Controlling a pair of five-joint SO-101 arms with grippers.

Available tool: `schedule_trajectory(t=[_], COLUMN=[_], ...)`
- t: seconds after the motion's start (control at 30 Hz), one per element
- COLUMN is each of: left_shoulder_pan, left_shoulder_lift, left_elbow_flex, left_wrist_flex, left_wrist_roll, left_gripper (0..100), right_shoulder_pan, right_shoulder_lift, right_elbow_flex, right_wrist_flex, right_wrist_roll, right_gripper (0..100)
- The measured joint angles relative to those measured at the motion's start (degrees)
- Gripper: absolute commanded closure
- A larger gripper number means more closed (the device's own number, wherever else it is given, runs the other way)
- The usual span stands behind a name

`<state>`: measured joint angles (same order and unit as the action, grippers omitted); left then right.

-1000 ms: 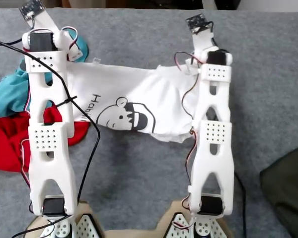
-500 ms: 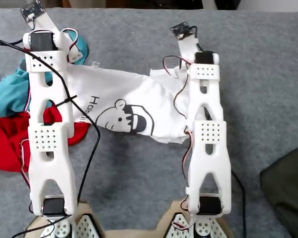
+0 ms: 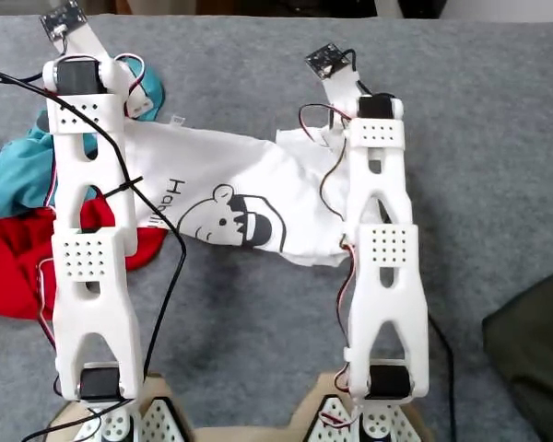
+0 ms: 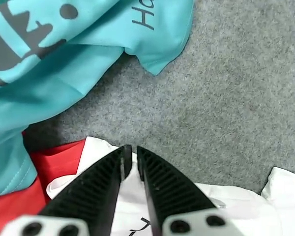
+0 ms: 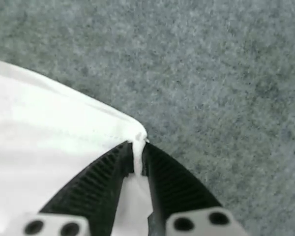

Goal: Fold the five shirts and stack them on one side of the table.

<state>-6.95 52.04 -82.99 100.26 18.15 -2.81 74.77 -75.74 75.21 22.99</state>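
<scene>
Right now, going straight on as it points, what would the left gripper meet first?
Probably the bare grey table cover just beyond the left gripper; the teal shirt lies farther, depth unclear.

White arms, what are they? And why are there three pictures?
They are two robot arms, the left arm and the right arm, at a grey table. One picture looks down from above. The other two come from cameras on each arm's wrist. A white shirt with a cartoon face lies between the arms. The left gripper and the right gripper, black pinchers, each pinch an edge of it. A teal shirt and a red shirt lie bunched by the left arm, a dark green cloth past the right arm.
</scene>
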Motion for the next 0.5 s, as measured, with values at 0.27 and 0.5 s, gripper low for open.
schedule_trajectory(t=[0.27,0.5], left_shoulder_pan=[0.00,1.67], left_shoulder_lift=[0.00,-7.21], left_elbow_flex=[0.00,0.26], left_wrist_flex=[0.00,0.00], left_wrist_roll=[0.00,0.00], left_gripper=[98,98], right_shoulder_pan=[2.02,4.04], right_shoulder_lift=[-0.70,-9.41], right_elbow_flex=[-2.46,-15.65], right_wrist_flex=[3.78,13.27], right_wrist_roll=[-3.78,-3.69], right_gripper=[99.1,99.2])
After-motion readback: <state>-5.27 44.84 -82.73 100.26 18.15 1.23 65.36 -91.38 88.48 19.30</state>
